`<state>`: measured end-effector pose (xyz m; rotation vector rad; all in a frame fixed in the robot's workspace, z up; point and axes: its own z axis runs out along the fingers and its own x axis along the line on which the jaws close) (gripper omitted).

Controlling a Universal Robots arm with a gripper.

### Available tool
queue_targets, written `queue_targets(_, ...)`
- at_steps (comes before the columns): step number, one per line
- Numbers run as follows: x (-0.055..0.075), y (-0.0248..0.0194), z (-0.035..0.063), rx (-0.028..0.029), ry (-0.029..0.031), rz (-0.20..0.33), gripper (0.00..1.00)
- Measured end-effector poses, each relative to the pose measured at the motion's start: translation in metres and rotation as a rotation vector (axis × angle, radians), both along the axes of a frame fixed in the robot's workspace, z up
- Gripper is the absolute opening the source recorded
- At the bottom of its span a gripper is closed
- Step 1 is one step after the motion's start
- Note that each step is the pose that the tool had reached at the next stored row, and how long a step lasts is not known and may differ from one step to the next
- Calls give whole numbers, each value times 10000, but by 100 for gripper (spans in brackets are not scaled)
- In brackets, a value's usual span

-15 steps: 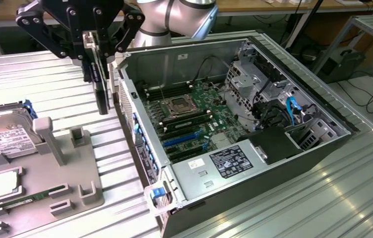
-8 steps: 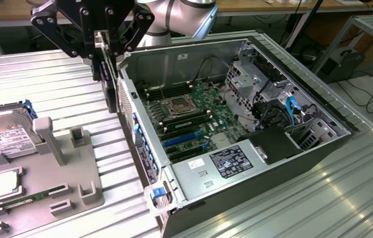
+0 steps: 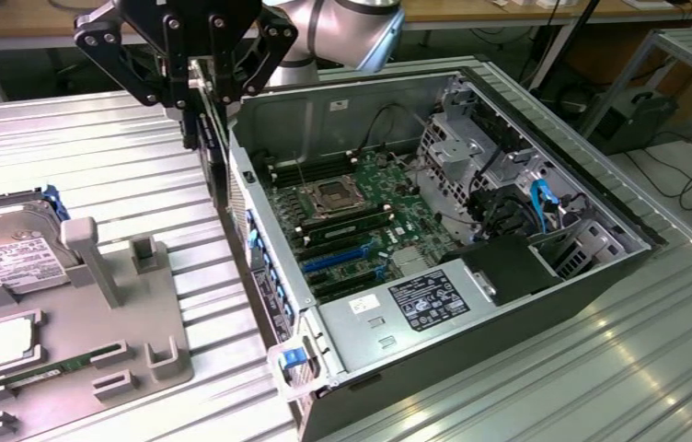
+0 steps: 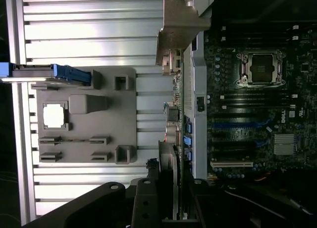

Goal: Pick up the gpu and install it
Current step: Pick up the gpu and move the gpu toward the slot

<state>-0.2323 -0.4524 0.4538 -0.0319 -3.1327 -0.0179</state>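
Ribbed metal table (image 3: 100,157), open case (image 3: 321,115) on it. We see gripper (image 3: 205,90) pinching gpu (image 3: 196,131) between fingers, card upright above case's side wall.

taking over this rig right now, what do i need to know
Gripper: shut on the gpu, card held edge-on, silver bracket at the end away from the fingers.
Where: gpu hangs in the air at the edge of the open computer case on the exterior view's left, beside the motherboard. The grey holder tray holds the hard drive and memory stick.
Done: gpu picked up.
Left: gpu not yet seated in a motherboard slot.
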Motion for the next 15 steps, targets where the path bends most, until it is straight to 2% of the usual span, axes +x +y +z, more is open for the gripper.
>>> queue_targets(15,154,0,-16,1,0,0,27)
